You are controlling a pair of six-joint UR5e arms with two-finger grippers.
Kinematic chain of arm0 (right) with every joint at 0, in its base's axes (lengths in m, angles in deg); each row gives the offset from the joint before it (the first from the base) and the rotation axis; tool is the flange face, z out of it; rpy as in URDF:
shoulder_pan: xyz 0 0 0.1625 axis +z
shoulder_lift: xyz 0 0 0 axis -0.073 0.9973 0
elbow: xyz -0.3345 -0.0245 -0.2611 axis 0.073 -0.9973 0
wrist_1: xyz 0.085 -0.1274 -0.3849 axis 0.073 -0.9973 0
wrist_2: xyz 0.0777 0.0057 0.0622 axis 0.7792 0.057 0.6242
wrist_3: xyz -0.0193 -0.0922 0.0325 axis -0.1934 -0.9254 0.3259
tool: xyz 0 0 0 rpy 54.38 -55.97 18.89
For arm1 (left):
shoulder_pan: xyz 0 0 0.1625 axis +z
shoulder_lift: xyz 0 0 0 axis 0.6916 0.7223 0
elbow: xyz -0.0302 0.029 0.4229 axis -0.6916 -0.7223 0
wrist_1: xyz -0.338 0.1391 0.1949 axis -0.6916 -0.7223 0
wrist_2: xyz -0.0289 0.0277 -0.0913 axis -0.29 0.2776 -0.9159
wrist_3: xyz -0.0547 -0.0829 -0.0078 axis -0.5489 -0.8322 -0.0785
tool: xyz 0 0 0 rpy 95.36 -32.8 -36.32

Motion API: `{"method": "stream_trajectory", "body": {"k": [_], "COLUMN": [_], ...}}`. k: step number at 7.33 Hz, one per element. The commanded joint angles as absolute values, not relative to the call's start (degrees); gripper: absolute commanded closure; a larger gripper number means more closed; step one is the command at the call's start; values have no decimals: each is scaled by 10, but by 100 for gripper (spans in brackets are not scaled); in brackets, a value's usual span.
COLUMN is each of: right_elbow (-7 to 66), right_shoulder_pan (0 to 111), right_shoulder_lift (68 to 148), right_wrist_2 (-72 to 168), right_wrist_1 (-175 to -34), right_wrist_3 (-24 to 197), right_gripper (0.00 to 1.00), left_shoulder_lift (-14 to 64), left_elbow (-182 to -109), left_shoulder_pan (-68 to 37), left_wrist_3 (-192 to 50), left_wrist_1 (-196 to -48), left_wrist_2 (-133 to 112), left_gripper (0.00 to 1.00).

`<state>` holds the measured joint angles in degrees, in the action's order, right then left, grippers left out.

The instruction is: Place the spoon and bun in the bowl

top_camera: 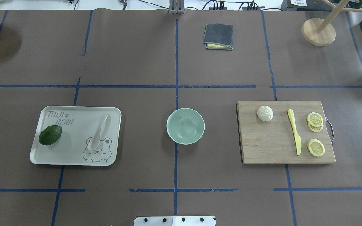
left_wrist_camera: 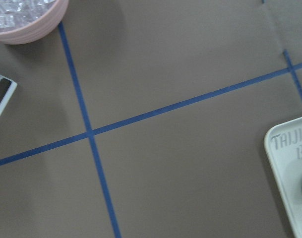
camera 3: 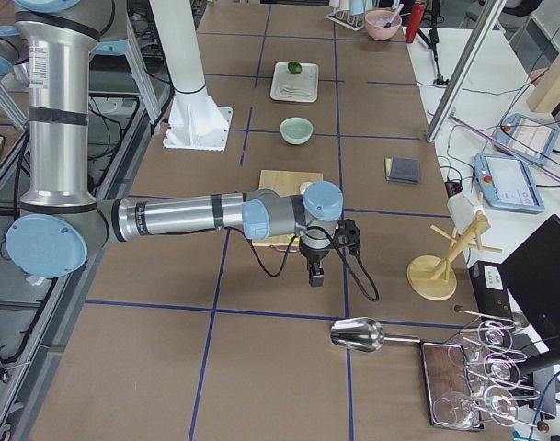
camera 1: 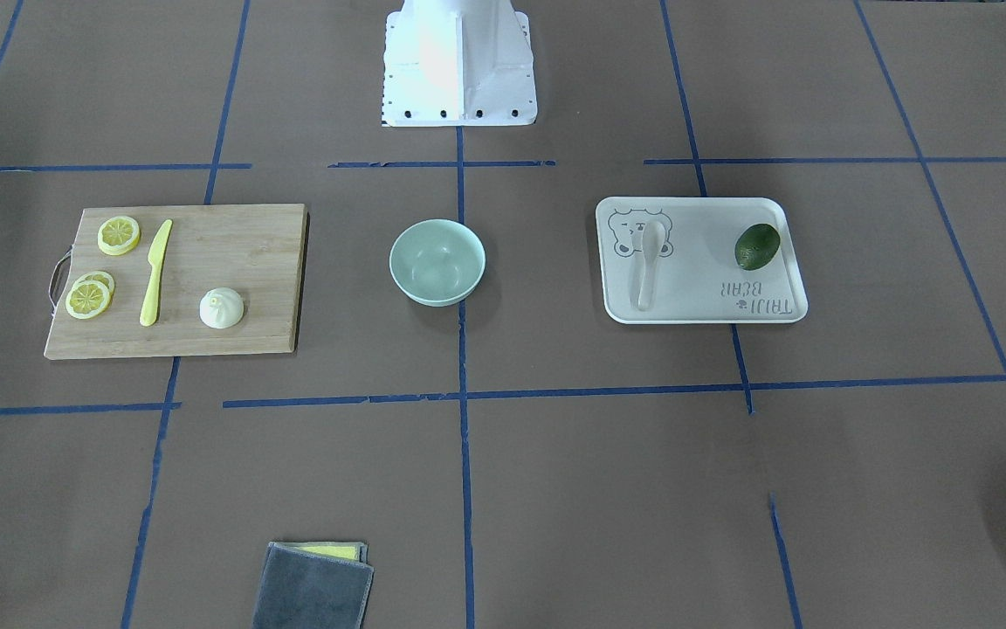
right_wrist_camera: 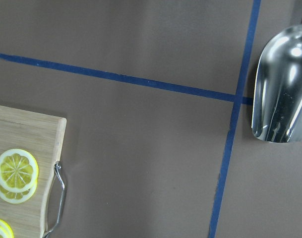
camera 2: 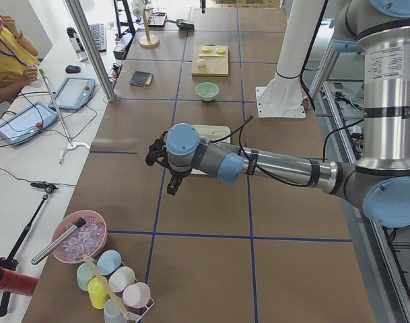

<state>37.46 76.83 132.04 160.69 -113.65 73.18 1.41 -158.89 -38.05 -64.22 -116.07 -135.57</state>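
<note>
The off-white spoon (top_camera: 98, 131) lies on the cream bear-print tray (top_camera: 74, 158), scoop toward the robot; it also shows in the front view (camera 1: 650, 262). The white bun (top_camera: 265, 113) sits on the wooden cutting board (top_camera: 269, 147), also in the front view (camera 1: 222, 308). The mint-green bowl (top_camera: 185, 126) stands empty at the table's middle (camera 1: 437, 262). My left gripper (camera 2: 172, 187) hangs over bare table beyond the tray's outer end. My right gripper (camera 3: 314, 274) hangs beyond the board's outer end. I cannot tell whether either is open or shut.
A green avocado (top_camera: 50, 135) is on the tray. A yellow knife (top_camera: 294, 131) and lemon slices (top_camera: 315, 119) are on the board. A folded grey cloth (top_camera: 218, 36) lies far centre. A pink bowl (left_wrist_camera: 27, 20), a metal scoop (right_wrist_camera: 282, 84) and a wooden stand (top_camera: 318, 31) sit near the table's ends.
</note>
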Motion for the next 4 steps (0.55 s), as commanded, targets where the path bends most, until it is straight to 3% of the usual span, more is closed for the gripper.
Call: {"method": "stream_trajectory", "body": {"k": [1,4], "right_elbow": [366,366], "right_shoulder_pan": [766,758], "right_shoulder_lift": [1322,1322], "right_wrist_2": [1625,1625], "right_wrist_1": [-1123,-1123], "right_wrist_3": [732,732], "right_gripper": [0,0], "left_shoulder_lift": [28,85], "left_elbow": [-1583,-1596], "left_shoulder_pan": [-270,-104], "left_wrist_3": [-818,-1046], "left_wrist_1": [-1339,-1366], "left_wrist_2": [-1354,-1161], "left_gripper": [0,0]}}
